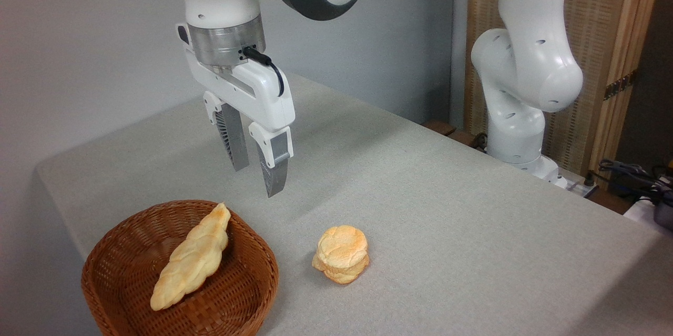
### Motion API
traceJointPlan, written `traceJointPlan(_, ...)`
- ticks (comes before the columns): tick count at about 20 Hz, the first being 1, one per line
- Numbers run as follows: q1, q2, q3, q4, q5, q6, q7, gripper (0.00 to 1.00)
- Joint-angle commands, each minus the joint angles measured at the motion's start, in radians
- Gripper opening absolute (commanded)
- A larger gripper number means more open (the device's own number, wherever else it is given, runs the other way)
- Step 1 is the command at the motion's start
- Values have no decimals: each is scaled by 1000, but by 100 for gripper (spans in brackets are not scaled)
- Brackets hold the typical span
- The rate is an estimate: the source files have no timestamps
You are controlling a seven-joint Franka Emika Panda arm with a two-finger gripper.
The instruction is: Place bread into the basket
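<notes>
Golden-orange, layered and crack-topped, the bread [342, 261] sits on the grey table [447, 194], at 3 o'clock of the wicker basket [121, 273]; gripper [257, 181] hangs at 11 o'clock, fingers apart, empty; pale braided loaf [192, 257] hides some basket weave; the basket's lower edge is cut off

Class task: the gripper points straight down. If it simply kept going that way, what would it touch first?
Most likely the bare grey table. The open gripper hangs empty beyond the basket and left of the bun, apparently over neither, though depth from one view is uncertain.
</notes>
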Motion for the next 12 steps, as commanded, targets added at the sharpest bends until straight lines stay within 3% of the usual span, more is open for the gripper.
traceJointPlan(1,-2,-5,3,14,-13,-36,7,100)
traceJointPlan(6,-8,1,-2,11,-13,-65,21,100)
traceJointPlan(12,-11,25,-2,1,-13,27,21,100)
